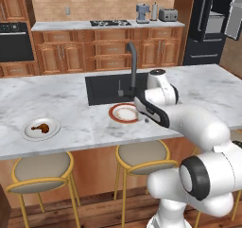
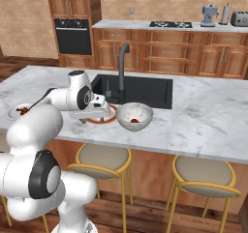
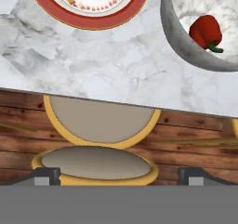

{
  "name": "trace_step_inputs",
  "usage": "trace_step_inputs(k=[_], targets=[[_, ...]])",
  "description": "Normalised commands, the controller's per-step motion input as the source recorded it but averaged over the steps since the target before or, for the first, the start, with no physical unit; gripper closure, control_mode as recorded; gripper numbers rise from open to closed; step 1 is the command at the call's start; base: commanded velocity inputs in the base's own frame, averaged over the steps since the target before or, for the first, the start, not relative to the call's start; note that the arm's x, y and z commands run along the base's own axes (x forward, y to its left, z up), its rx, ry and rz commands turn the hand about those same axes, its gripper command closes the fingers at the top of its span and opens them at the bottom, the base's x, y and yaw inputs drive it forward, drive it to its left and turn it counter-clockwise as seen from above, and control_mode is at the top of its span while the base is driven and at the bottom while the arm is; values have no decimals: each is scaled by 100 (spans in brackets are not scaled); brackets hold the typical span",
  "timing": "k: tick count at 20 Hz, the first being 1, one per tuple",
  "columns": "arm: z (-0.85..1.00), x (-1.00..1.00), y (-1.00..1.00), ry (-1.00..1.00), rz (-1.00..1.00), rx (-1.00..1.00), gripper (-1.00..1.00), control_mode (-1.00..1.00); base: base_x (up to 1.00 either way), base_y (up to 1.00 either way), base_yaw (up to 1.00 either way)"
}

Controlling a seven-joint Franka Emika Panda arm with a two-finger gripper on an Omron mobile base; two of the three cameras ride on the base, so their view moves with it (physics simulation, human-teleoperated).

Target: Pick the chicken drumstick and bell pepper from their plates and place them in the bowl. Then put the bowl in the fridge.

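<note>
The pincer (image 3: 119, 172) is released and empty above the counter (image 3: 93, 65) edge. The bell pepper (image 3: 205, 32) lies in the bowl (image 2: 134, 116); the chicken drumstick (image 1: 40, 127) rests on the plain plate (image 1: 41, 129), well apart. Risk: on the long reach left, the arm may strike the rimmed plate (image 1: 124, 113) or faucet (image 1: 132, 66).
</note>
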Motion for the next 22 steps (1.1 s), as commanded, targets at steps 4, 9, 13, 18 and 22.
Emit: trace_step_inputs(k=[4,9,13,18,22], targets=[[2,-13,32,1,-9,1,-100,-100,0,0,0],[0,-9,20,0,-6,4,-100,-100,0,0,0],[-3,0,4,9,0,1,-100,-100,0,0,0],[-1,0,1,2,0,3,-100,-100,0,0,0],[0,0,0,0,0,0,-100,-100,0,0,0]])
